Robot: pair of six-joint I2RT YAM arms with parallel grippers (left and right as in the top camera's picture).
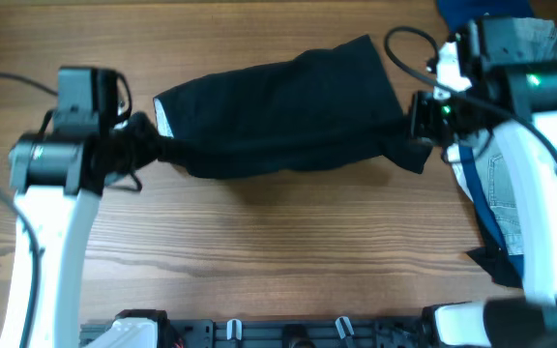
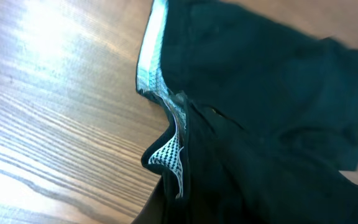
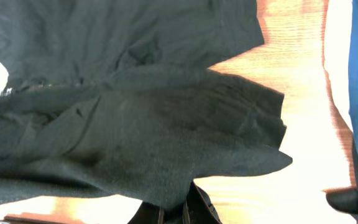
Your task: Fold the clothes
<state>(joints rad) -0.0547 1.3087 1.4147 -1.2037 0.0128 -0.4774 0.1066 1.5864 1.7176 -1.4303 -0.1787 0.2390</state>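
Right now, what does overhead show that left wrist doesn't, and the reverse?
Only overhead: both arms, with the left gripper and right gripper each pinching a bunched end of the black shorts, plus the light-blue denim garment at the right edge.
Only left wrist: a close look at a black-and-white checked patch inside the waist.
Both: the shorts' pale waistband lining and the wooden table.

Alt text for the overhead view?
Black shorts stretched across a wooden table between two robot arms: left gripper pinches the waistband end, right gripper a leg end. Light-blue denim lies beneath the right arm.
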